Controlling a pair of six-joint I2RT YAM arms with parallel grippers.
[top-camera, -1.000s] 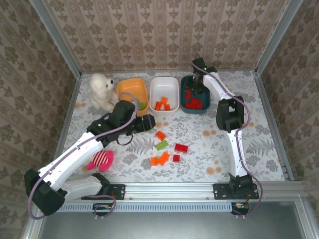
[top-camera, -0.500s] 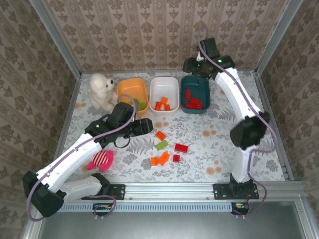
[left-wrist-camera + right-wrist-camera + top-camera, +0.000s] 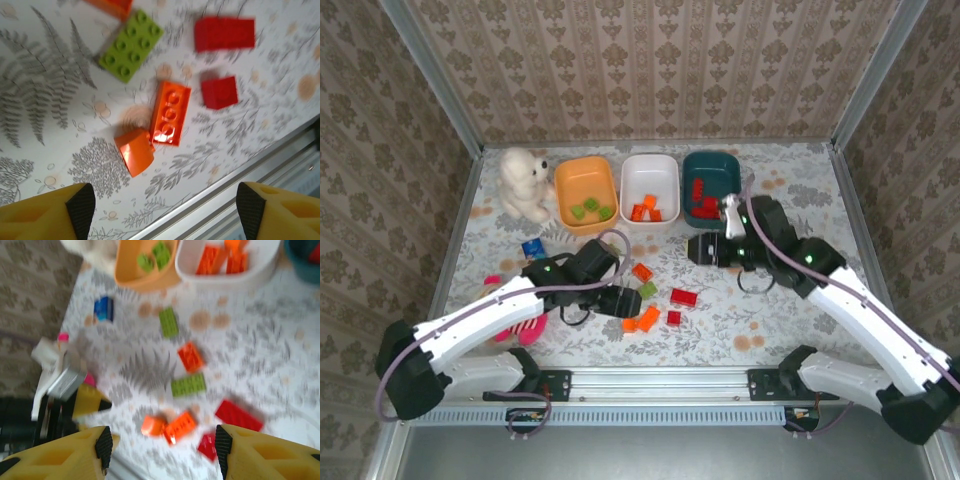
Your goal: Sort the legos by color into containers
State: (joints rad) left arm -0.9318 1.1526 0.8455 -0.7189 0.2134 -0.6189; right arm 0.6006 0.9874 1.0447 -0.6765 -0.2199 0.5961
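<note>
Loose legos lie mid-table: an orange brick (image 3: 642, 272), a green one (image 3: 646, 290), a red brick (image 3: 684, 297), a small red one (image 3: 673, 318) and two orange pieces (image 3: 648, 318). My left gripper (image 3: 630, 302) hovers just left of them, open and empty (image 3: 165, 210), above the orange brick (image 3: 170, 120) and the small orange piece (image 3: 134, 151). My right gripper (image 3: 693, 248) hangs open (image 3: 163, 449) right of the pile, holding nothing. At the back stand the orange bin (image 3: 570, 180) with green bricks, the white bin (image 3: 650, 165) with orange ones and the teal bin (image 3: 712, 162) with red ones.
A white fluffy stuffed animal (image 3: 523, 185) sits left of the orange bin. A blue piece (image 3: 532, 249) lies by my left arm, and the pink plush toy (image 3: 525, 328) is partly hidden under it. The metal rail (image 3: 660, 380) runs close in front of the pile.
My right arm swung up from the teal bin and over to the middle of the table. My left gripper moved nearer the front edge, over the loose bricks. Both jaws widened.
</note>
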